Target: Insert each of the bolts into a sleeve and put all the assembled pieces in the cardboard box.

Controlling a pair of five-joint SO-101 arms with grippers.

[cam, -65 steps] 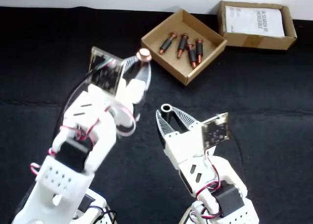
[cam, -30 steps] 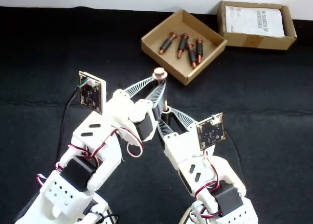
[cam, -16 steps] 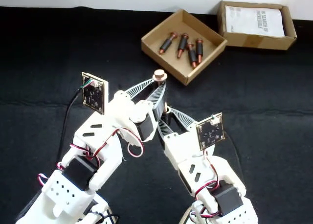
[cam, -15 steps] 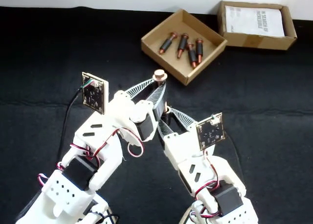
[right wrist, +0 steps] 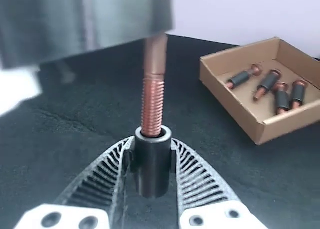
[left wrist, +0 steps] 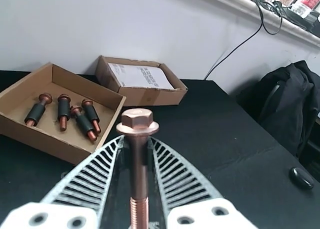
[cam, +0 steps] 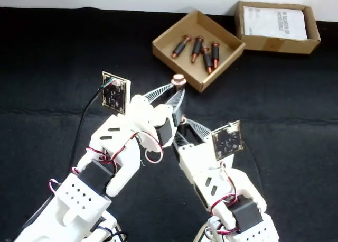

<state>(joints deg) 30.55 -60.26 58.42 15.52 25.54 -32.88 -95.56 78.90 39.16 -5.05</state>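
Observation:
My left gripper [left wrist: 135,149] is shut on a copper bolt [left wrist: 137,164], held upright with its hex head [cam: 178,80] on top. My right gripper [right wrist: 152,154] is shut on a black sleeve [right wrist: 152,161], held upright just beneath it. The bolt's threaded end [right wrist: 152,109] sits in the sleeve's mouth. In the high view both grippers meet at mid-table, the left gripper [cam: 174,96] above the right gripper [cam: 185,128]. The open cardboard box [cam: 165,45] behind them holds several assembled bolts in sleeves [cam: 198,50].
A second shallow cardboard box [cam: 311,37] with a white printed sheet lies at the back right. Black cloth [cam: 42,73] covers the table. A white wall runs along the far edge.
The left arm has swung from the left back to the middle, bringing the bolt over the sleeve and then lowering its tip into it. The right gripper has stayed nearly still.

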